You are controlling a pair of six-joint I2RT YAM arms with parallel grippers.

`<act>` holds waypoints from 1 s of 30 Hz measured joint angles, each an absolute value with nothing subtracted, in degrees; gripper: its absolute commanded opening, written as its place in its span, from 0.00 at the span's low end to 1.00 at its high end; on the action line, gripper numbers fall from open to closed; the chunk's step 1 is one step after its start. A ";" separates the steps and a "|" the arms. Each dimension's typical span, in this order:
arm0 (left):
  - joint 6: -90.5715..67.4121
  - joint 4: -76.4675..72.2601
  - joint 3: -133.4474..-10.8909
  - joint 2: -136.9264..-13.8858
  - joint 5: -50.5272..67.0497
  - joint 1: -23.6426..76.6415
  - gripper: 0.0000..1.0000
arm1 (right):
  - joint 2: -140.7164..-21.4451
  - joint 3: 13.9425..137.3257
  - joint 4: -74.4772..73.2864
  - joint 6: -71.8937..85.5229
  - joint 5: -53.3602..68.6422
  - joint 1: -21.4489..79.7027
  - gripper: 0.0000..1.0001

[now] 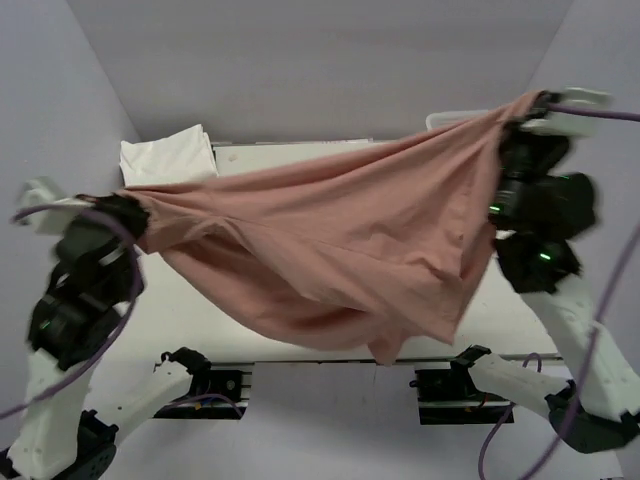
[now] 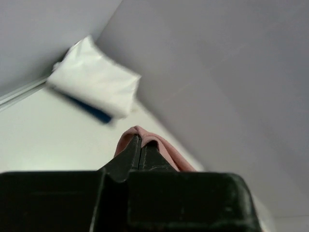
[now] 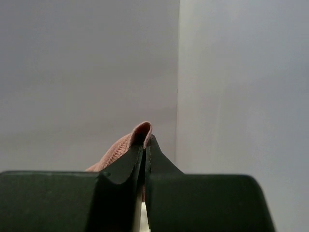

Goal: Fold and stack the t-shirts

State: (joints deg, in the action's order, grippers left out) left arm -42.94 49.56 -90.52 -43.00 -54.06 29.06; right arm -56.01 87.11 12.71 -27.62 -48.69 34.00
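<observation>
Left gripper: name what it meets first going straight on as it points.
Beyond the pink t-shirt pinched in the left gripper, probably the grey wall; the folded white stack sits off to one side. Depth is unclear.

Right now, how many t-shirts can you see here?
3. The pink t-shirt hangs between the left gripper and right gripper; a folded white t-shirt lies in the far left corner of the table, a blue t-shirt edge showing beneath it. The pink may hide more.
</observation>
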 measured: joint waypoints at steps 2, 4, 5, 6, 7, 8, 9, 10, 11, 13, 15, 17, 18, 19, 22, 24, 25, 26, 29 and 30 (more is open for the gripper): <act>-45.93 51.27 -84.99 -46.04 -55.86 29.06 0.00 | -59.02 79.94 15.03 -26.70 -50.92 33.08 0.00; -48.03 51.88 -78.19 -48.49 -56.23 28.82 0.00 | -63.77 74.30 15.03 -23.14 -51.57 31.59 0.00; -49.01 51.99 -74.41 -50.24 -56.21 28.67 0.00 | -66.63 71.42 14.11 -20.34 -50.74 30.76 0.00; -50.09 51.96 -70.96 -51.77 -56.16 28.42 0.06 | -69.82 68.55 12.40 -16.84 -49.15 29.56 0.00; -51.03 52.12 -67.79 -53.74 -55.96 28.14 0.10 | -73.01 65.98 10.90 -13.47 -47.62 28.45 0.00; -51.77 52.31 -65.01 -56.36 -55.40 27.75 0.13 | -76.36 63.77 9.10 -10.57 -45.76 27.33 0.00; -52.58 52.27 -62.52 -59.75 -54.43 27.07 0.21 | -79.85 62.08 7.27 -7.75 -43.64 26.24 0.00; -53.04 52.18 -60.95 -63.26 -53.28 26.39 0.27 | -83.42 61.41 5.52 -5.63 -42.13 25.39 0.06; -53.67 52.03 -59.81 -67.90 -51.81 25.50 0.38 | -86.83 61.47 3.38 -2.85 -40.07 24.75 0.17; -54.94 53.23 -60.31 -77.67 -49.41 23.92 0.69 | -96.03 63.70 0.36 0.23 -38.44 23.57 0.42; -56.01 55.40 -63.81 -87.05 -47.88 22.63 0.89 | -103.26 68.42 -5.26 3.33 -36.97 23.05 0.72; -57.39 58.22 -69.36 -94.50 -46.85 21.47 1.00 | -107.48 73.21 -10.07 5.34 -36.03 22.98 0.90; -57.45 58.72 -71.20 -95.85 -46.52 21.08 1.00 | -107.63 74.08 -11.11 6.55 -35.62 22.98 0.90; -57.41 59.20 -72.53 -96.14 -46.24 20.75 1.00 | -107.04 74.59 -11.90 7.29 -35.33 22.98 0.90; -57.21 59.59 -73.47 -93.30 -45.47 20.03 1.00 | -102.43 74.06 -13.58 10.22 -32.34 23.05 0.90; -57.04 58.83 -72.29 -90.00 -44.31 19.75 1.00 | -98.41 73.08 -14.46 12.45 -30.04 23.05 0.90; -56.95 58.35 -70.76 -87.83 -43.62 19.51 1.00 | -96.05 72.25 -14.98 13.87 -28.91 23.05 0.90; -56.90 58.02 -69.08 -85.73 -42.96 19.40 1.00 | -93.62 71.09 -15.33 15.22 -27.66 23.07 0.90; -56.82 56.01 -61.23 -78.70 -40.69 18.85 1.00 | -86.48 65.87 -16.91 19.73 -23.07 23.31 0.90; -56.95 55.22 -57.58 -76.07 -39.66 18.68 1.00 | -83.85 62.94 -16.80 21.50 -21.34 23.38 0.90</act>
